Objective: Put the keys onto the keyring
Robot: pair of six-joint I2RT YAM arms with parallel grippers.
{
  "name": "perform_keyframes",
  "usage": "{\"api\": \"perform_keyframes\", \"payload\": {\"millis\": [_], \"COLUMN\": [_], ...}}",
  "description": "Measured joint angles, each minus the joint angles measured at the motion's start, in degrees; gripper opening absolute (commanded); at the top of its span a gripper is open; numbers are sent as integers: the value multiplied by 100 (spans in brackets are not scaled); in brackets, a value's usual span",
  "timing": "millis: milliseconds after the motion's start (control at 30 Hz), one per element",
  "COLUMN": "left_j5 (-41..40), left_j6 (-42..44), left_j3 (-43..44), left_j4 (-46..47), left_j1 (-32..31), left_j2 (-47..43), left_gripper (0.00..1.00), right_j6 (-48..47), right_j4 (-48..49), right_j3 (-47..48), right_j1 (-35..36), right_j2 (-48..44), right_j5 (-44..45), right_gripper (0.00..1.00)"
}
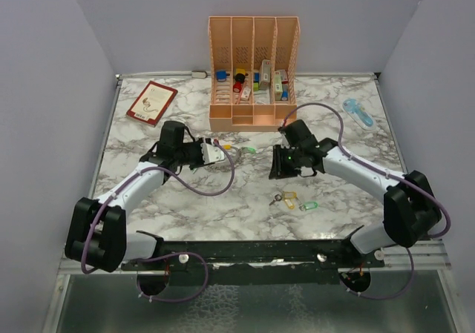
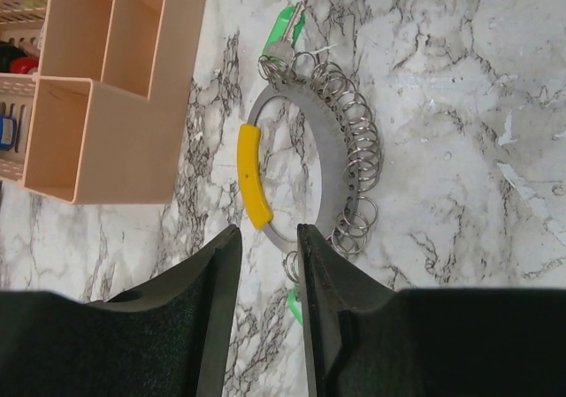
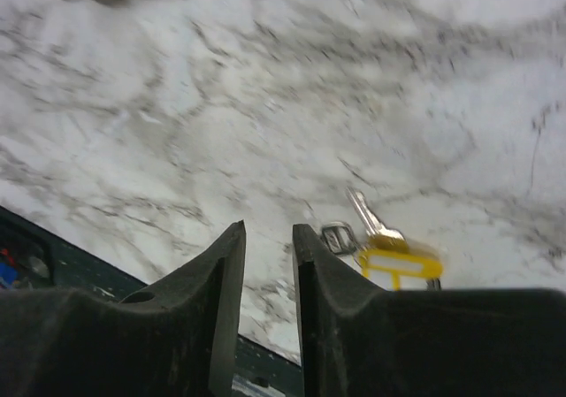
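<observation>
Both arms angled inward (wrists low); left pincer (image 2: 267, 231), right pincer (image 3: 268, 227) each narrowly parted, gripping nothing.

No legible text in any view. Red-bordered booklet with cream centre panel (image 1: 151, 102), upper left of overhead view: print too small to read. Small boxes (image 1: 265, 74) in peach slotted plastic organiser (image 1: 254, 118), top centre: labels unresolved.
</observation>
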Motion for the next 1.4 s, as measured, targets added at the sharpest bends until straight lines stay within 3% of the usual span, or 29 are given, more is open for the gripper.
{"api": "perform_keyframes", "payload": {"millis": [167,367,500,600,700,933,1400], "left_j5": [-131,-927,-1311,-1309,-1049,-476,-28], "left_j6": [-450,-1456,-2107,-2295,-2326,-2562,-2653], "left_j3": [-28,-170,-328,-435,-474,-334,-125], "left_j4": [424,940,1093,1161,1161,1226,1451], "left_j1": [11,319,741,951,955,951,949], "left_j2": [61,-177,-474,-649,-673,-188,103], "left_gripper": [35,35,35,38,58,76,77], "right_j6": [-291,-586,-645,-671,-734,-1036,-1480], "right_j4": [542,828,850,826,778,785,785], "right_j3": [953,2540,3058,3241,3405,3609,3565], "right_j1": [192,780,949,918,789,382,166], "right_j2": [393,2190,2931,3136,3163,3217,3565], "right_j5": [-186,-295,-286,-179,-57,212,63], "right_gripper": [38,39,40,42,45,51,42]}}
